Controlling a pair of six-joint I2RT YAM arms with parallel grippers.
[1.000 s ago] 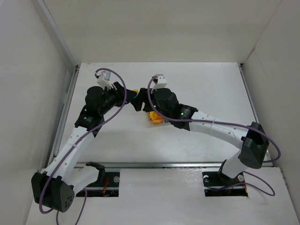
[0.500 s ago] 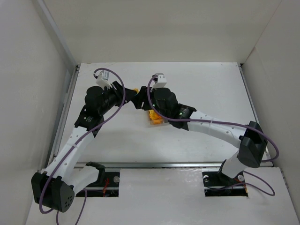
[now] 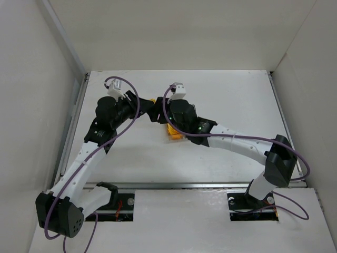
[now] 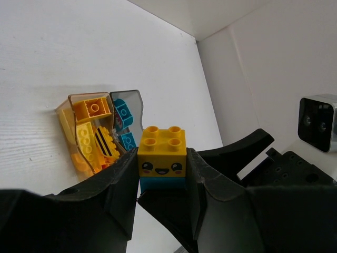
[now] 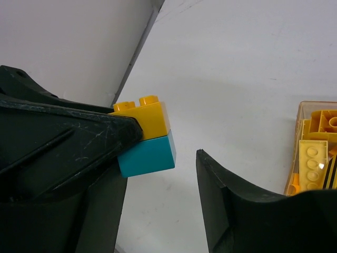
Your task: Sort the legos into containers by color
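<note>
The left gripper, clamped on a yellow-and-teal brick stack, fills most of the gap between the right gripper's parted jaws; only a narrow slot is free beside the stack. The right wrist hangs over the amber bin and grey bin, which stand touching. The table's right half offers passage, bounded by side walls

Yellow brick with printed smiling face and pink cheeks, on teal-blue brick. Translucent amber bin of yellow and orange bricks, plus black-striped brick; grey bin of teal bricks. White table.
</note>
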